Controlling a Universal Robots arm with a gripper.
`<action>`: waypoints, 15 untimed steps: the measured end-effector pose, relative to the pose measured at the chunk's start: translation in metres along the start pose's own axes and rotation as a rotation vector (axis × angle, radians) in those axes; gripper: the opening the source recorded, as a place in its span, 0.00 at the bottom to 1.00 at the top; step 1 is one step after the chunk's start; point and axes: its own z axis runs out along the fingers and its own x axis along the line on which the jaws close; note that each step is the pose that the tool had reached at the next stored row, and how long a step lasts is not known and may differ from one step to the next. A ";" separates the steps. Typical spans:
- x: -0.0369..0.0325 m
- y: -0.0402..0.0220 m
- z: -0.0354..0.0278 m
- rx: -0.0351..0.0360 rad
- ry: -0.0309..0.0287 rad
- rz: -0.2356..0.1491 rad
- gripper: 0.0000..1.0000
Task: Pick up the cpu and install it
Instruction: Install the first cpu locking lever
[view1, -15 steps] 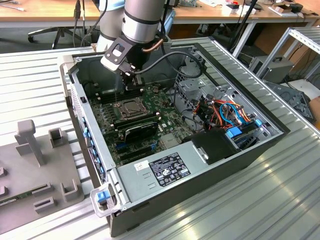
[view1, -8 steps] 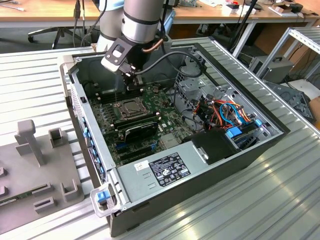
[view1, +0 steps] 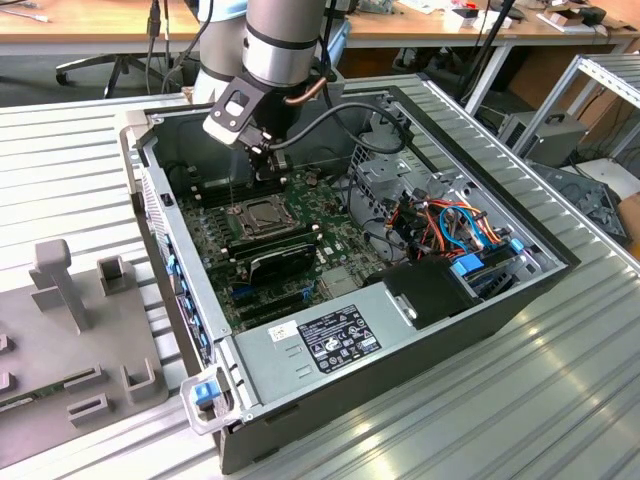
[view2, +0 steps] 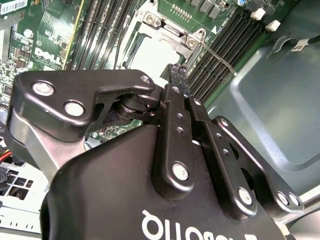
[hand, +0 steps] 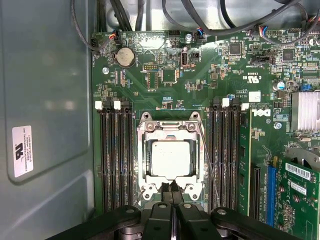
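The cpu (hand: 170, 158) is being seen lying inside the open socket frame (hand: 171, 156), while the gripper (hand: 171, 191), fingers pressed together and empty, is being held just above, where a downward slip is risking bent pins.

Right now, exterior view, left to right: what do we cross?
Grey fixture block → cpu seated in the socket, under the tool → orange and blue cable bundle → bare metal table surface.

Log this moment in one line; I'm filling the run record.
arm: over open computer case | gripper: shut, empty | flat silver-grey square cpu: seated in metal-framed socket | green motherboard
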 end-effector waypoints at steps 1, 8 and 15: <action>0.0000 0.0000 0.0000 0.0000 0.0000 0.002 0.11; 0.0000 0.0000 0.0000 -0.0014 -0.0002 0.043 0.11; 0.0000 0.0000 0.0001 -0.0029 -0.0027 0.085 0.11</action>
